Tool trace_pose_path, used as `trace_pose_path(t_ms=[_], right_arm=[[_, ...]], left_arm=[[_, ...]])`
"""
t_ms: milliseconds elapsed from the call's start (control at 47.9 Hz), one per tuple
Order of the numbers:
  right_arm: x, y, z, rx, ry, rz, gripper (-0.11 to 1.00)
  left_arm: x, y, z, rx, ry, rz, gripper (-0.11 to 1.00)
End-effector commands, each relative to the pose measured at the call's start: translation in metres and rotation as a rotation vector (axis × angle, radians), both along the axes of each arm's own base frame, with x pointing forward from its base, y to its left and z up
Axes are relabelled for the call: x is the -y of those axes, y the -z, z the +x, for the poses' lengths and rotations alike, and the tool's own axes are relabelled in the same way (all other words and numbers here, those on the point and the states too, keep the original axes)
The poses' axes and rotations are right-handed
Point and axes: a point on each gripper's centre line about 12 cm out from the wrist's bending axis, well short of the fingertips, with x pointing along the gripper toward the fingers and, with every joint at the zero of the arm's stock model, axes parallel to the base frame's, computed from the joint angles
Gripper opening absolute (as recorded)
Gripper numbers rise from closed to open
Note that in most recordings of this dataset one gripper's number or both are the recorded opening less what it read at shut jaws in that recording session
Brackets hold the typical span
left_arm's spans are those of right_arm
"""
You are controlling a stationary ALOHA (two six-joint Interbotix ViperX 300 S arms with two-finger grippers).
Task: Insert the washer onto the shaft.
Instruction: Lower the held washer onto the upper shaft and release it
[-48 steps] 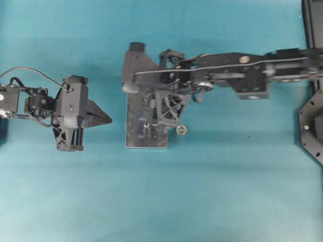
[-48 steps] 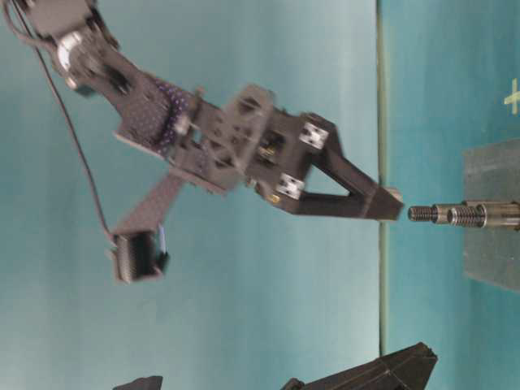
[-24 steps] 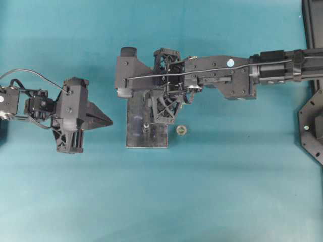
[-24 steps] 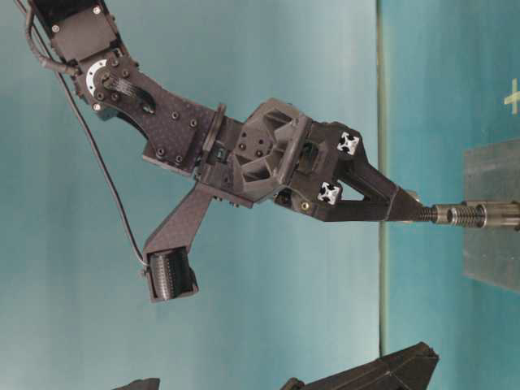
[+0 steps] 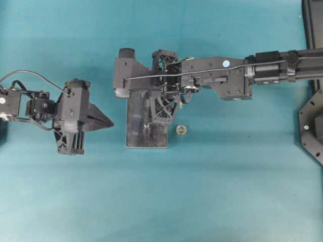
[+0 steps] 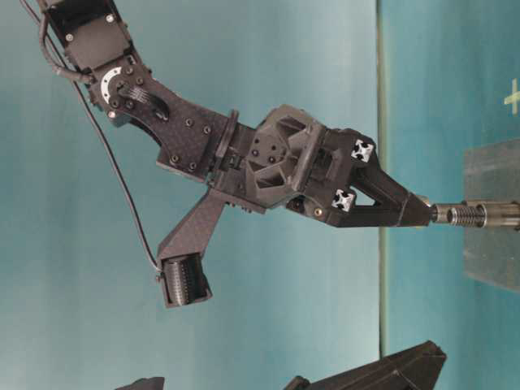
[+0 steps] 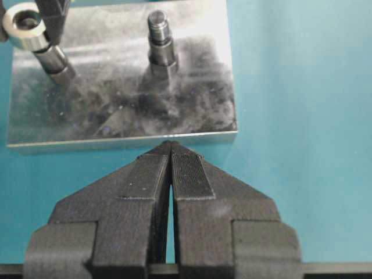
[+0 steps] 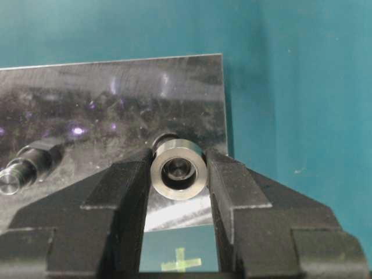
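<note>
washer [image 8: 178, 169] pinched in right end effector [image 8: 178, 174], atop shaft [image 6: 455, 214].

Shiny metal washer [image 8: 178, 169]; scuffed metal plate [image 8: 104, 99]

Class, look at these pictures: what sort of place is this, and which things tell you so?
Probably a robotics lab test bench: a teal-covered table, two robot arms with camera-fitted grippers, the right gripper and left gripper, and a metal plate with upright shafts for assembly practice.
</note>
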Motion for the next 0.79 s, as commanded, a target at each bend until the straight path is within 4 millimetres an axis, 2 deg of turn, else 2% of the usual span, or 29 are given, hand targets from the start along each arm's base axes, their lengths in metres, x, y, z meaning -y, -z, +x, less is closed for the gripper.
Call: trace_pose_path(t_ms=[0, 313, 355, 481, 522, 690, 773], right_arm=[[0.004, -0.012, 0.003, 0.031, 0.003, -0.007, 0.33], [0.011, -0.004, 0.002, 0.015, 0.029, 0.002, 0.35], [0.01, -0.003, 0.002, 0.01, 0.031, 0.006, 0.44], [0.003, 0.004, 0.003, -0.002, 0.034, 0.044, 0.81], [-0.003, 0.006, 0.004, -0.001, 0.038, 0.069, 0.87], [-0.018, 0.003, 0.01, 0.025, 0.023, 0.101, 0.72], [-0.023, 0.001, 0.013, 0.032, 0.012, 0.101, 0.68]], left_arm=[[0.003, -0.01, 0.006, 0.037, 0.009, -0.002, 0.0], [0.005, -0.01, 0.006, 0.035, 0.013, -0.002, 0.0], [0.005, -0.009, 0.007, 0.035, 0.012, -0.004, 0.0], [0.005, -0.009, 0.006, 0.035, 0.015, -0.003, 0.0], [0.005, -0.01, 0.006, 0.037, 0.014, -0.004, 0.0], [0.005, -0.011, 0.007, 0.04, 0.015, -0.003, 0.0], [0.005, -0.011, 0.007, 0.04, 0.015, -0.003, 0.0]])
